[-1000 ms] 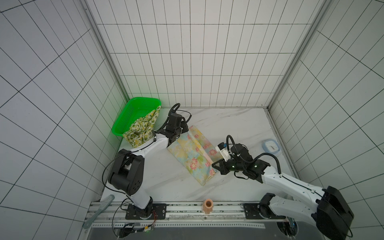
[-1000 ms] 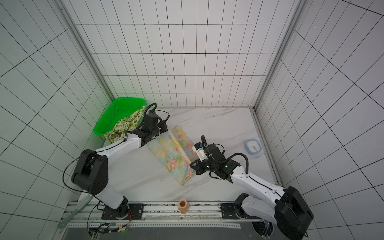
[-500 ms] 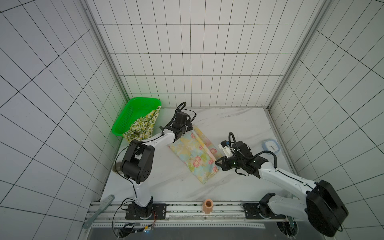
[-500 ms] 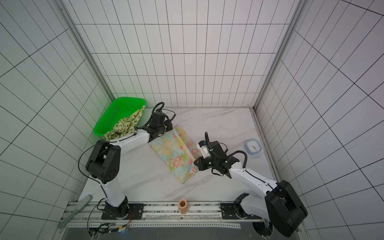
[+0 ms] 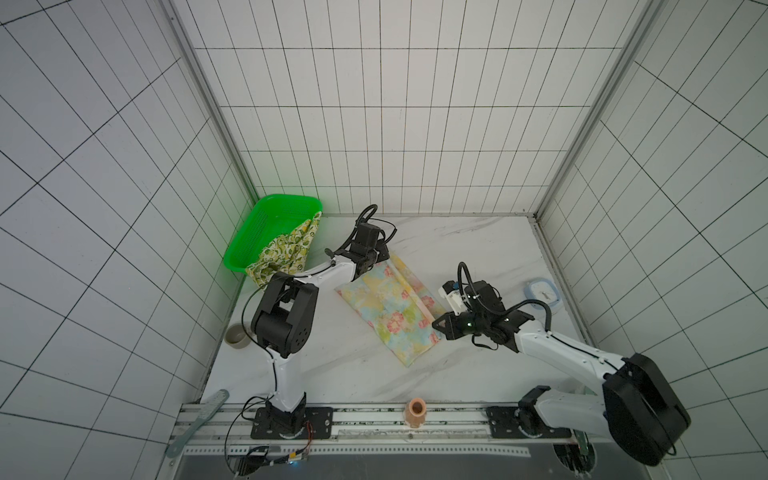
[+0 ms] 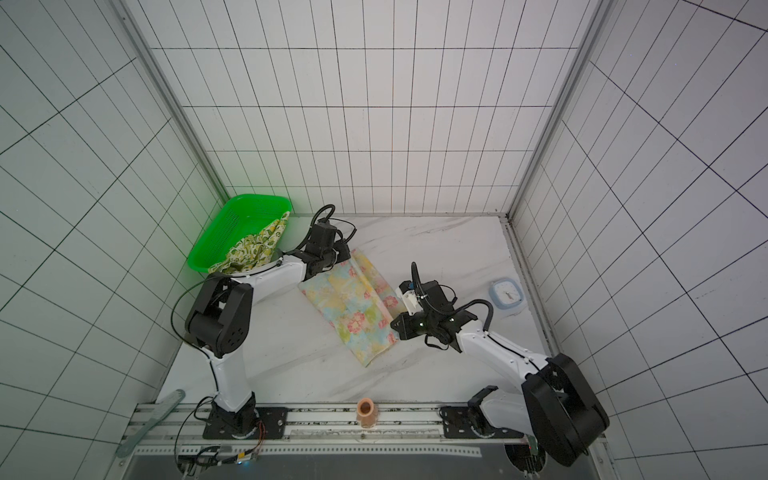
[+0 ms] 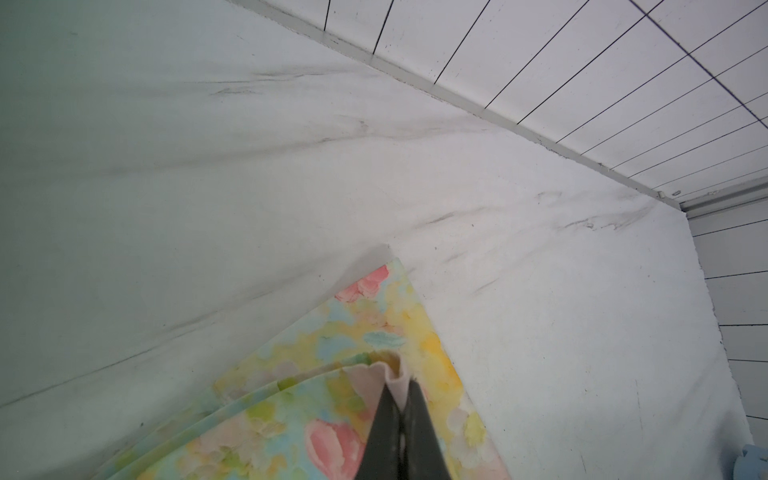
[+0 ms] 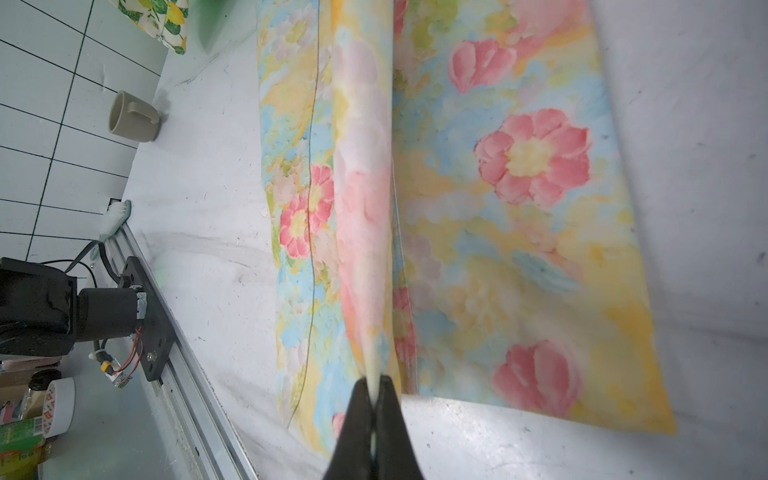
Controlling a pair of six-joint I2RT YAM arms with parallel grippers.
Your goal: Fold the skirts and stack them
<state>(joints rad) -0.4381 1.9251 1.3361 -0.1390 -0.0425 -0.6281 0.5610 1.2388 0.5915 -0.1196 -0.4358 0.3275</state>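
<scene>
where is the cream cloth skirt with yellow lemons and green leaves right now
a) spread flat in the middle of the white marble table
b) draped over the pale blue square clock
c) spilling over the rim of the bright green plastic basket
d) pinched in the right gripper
c: in both top views the cream lemon-print skirt hangs over the rim of the bright green plastic basket, while the pastel floral skirt is the one out on the table.

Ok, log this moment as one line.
step: folding floral skirt | left jaws: shut on its far end | right jaws: shut on its lifted edge | lemon skirt: draped over green basket rim
</scene>
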